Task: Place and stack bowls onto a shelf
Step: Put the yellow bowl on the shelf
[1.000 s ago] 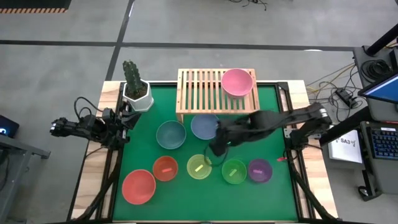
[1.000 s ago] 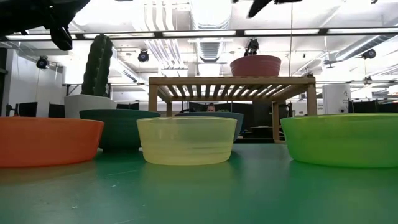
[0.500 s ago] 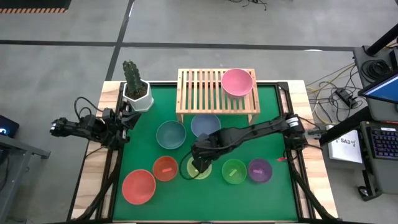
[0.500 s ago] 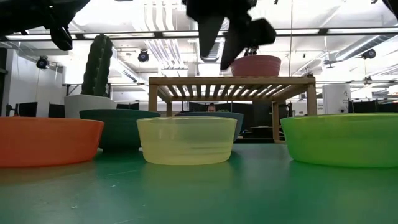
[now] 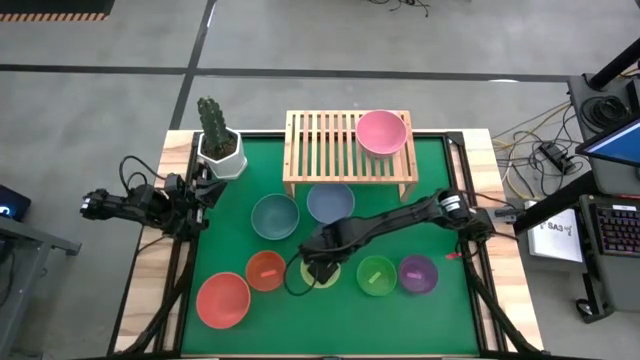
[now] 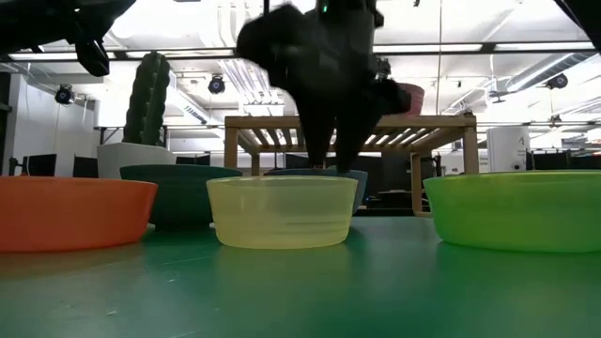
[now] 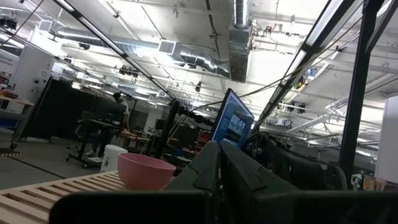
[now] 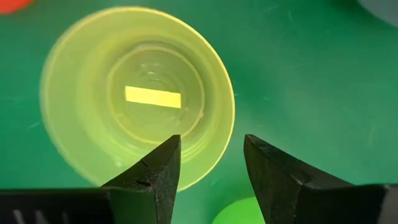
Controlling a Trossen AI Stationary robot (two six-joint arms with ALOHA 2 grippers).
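The right end effector (image 5: 318,268) is seen just below the centre of the high view, directly over the yellow bowl (image 5: 322,272), with its arm stretched in from the right edge of the green surface (image 5: 440,180). In the right wrist view its two fingers (image 8: 155,171) are spread apart, one over the inside of the yellow bowl (image 8: 137,96) and the other outside its rim, and nothing is clamped between them. The shelf (image 5: 349,150) is placed at the top centre, with a pink bowl (image 5: 381,132) set on its right end. The remaining bowls are scattered on the surface below the shelf: teal (image 5: 275,216), blue (image 5: 329,201), red (image 5: 265,270), green (image 5: 377,275), purple (image 5: 417,273) and a larger red-pink one (image 5: 222,299) at lower left. The left end effector (image 5: 198,190) is parked at the left edge beside the cactus pot (image 5: 221,152); its fingers are closed.
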